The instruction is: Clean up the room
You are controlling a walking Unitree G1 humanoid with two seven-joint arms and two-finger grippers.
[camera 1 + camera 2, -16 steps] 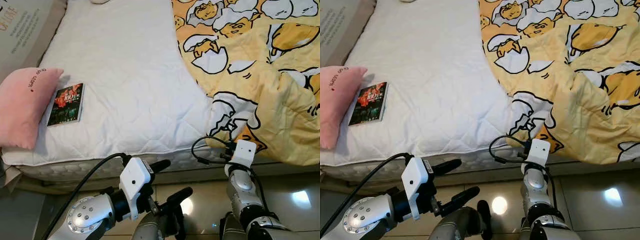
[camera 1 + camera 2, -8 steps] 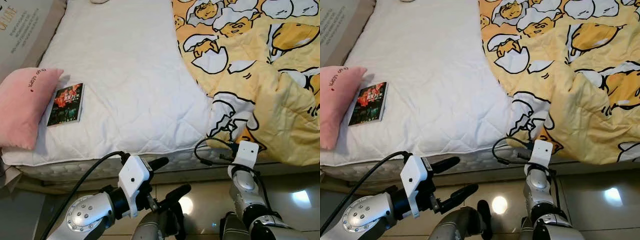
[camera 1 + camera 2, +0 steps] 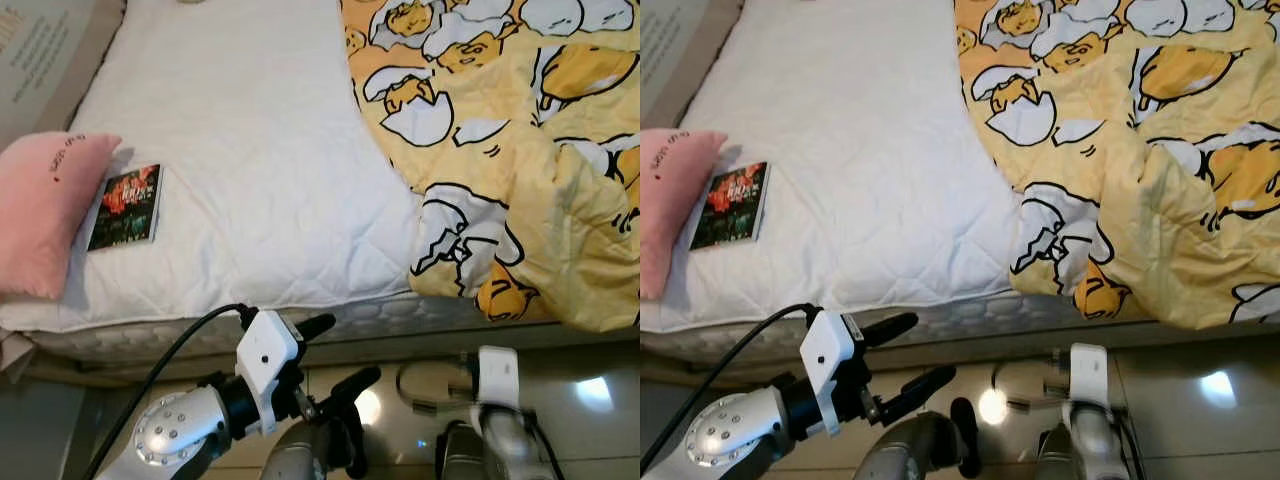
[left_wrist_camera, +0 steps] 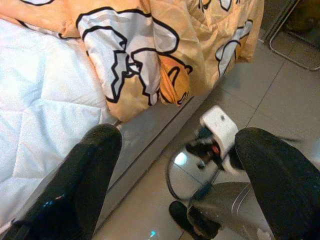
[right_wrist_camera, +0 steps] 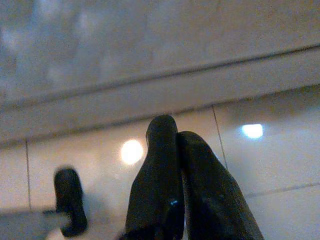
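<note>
A yellow duvet (image 3: 520, 150) printed with egg cartoons covers the right half of the bed, and its corner (image 4: 150, 65) hangs over the near edge of the white mattress (image 3: 250, 150). On the bare left part lie a small dark book (image 3: 125, 206) and a pink pillow (image 3: 45, 215). My left gripper (image 3: 340, 352) is open and holds nothing, low in front of the bed's side over the floor. My right wrist (image 3: 497, 375) sits below the duvet corner. The right gripper (image 5: 172, 130) is shut on nothing, pointing at the tiled floor by the bed base.
Glossy floor tiles (image 3: 590, 400) run along the bed's near side. A printed pillow lies on the bed at the far left. A metal frame (image 4: 295, 45) stands on the floor beyond the duvet's hanging edge.
My right arm has dropped from the duvet's hanging corner down toward the floor, uncovering that corner. The left arm has barely moved. The view has shifted slightly.
</note>
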